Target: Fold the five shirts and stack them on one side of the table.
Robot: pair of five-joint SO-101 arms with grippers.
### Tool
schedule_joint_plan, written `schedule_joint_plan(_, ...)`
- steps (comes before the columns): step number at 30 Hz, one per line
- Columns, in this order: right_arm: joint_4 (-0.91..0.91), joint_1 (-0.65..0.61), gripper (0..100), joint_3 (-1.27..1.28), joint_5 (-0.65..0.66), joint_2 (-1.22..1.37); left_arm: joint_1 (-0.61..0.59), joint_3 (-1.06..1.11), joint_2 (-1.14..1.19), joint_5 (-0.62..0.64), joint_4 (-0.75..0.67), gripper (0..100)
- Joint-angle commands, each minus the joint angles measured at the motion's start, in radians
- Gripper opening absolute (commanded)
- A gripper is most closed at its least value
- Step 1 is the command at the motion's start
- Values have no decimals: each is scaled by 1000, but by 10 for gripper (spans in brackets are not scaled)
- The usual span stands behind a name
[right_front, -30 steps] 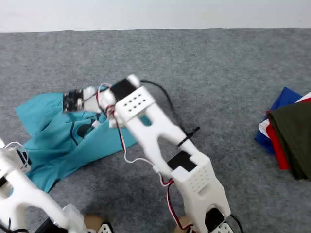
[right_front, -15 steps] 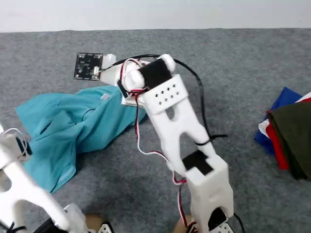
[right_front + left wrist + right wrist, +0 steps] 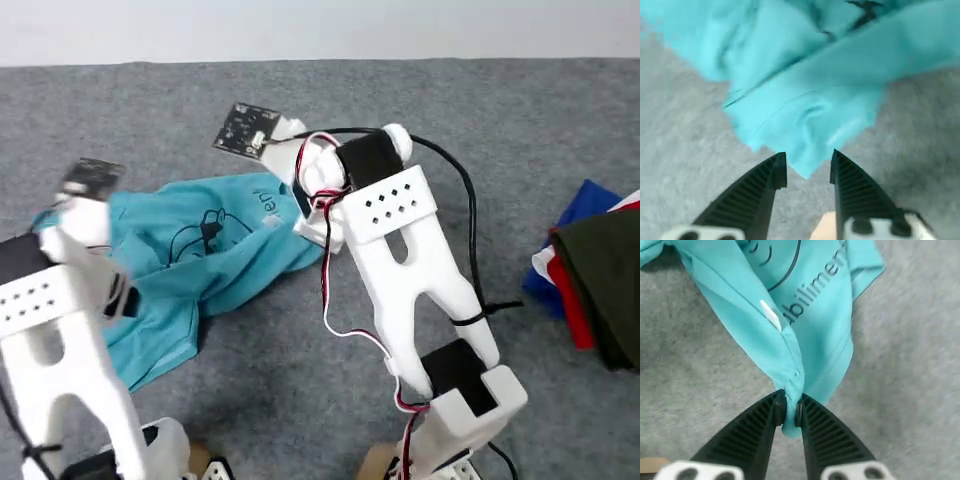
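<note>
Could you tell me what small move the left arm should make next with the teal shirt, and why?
Probably ease the left end effector right and slightly back, then down, and close it on the near edge of the teal shirt. It is open, with nothing between its fingers, while the right end effector is shut on another edge.

The grey bench (image 3: pixel 480 130) is carrying a crumpled teal shirt (image 3: pixel 230 255) and, well apart, a stack of folded shirts (image 3: pixel 600 275)
</note>
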Motion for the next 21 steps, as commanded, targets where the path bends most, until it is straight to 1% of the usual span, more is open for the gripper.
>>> schedule_joint_plan(1,33,15,11,14,-37,-61,49,39,51,-92,9,152)
schedule_joint_plan(6,25,13,11,14,-75,-42,51,59,169,-196,-21,156)
schedule_joint_plan(8,25,13,11,14,-75,-28,74,59,201,-229,-25,175)
schedule_joint_plan(10,25,13,11,14,-78,-12,104,65,230,-233,-25,193)
schedule_joint_plan(15,25,13,11,14,-103,21,170,65,281,-233,-28,198)
schedule_joint_plan(19,25,12,11,14,-103,22,169,64,339,-238,-49,199)
schedule_joint_plan(21,25,13,11,14,-103,19,141,59,371,-273,-49,199)
